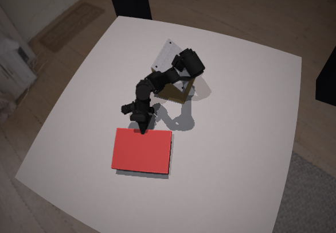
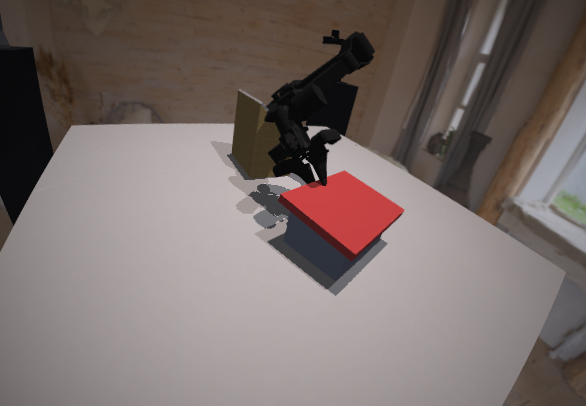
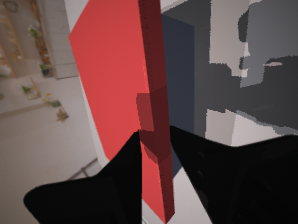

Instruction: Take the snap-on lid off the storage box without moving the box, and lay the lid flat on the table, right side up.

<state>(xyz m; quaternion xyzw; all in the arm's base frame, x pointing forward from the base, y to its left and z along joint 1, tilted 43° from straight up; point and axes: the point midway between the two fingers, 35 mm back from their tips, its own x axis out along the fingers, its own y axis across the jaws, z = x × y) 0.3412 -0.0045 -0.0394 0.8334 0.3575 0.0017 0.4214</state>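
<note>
The red lid (image 1: 141, 152) (image 2: 342, 213) (image 3: 110, 75) lies right side up over the top of the blue-grey storage box (image 2: 312, 243) (image 3: 181, 75). The box stands on the white table (image 1: 229, 152) (image 2: 175, 291) and is mostly hidden under the lid in the top view. My gripper (image 1: 143, 132) (image 2: 320, 184) (image 3: 153, 133) is shut on the lid's rim, at the middle of the side nearest the arm's base. One finger is on the lid's top face and the other is below its rim. I cannot tell whether there is a gap between lid and box.
The arm's base is an olive block (image 1: 172, 93) (image 2: 246, 136) with a grey metal plate (image 1: 164, 56) on top, behind the box. The arm reaches over from it. Dark shadows of the arm fall on the table between block and box.
</note>
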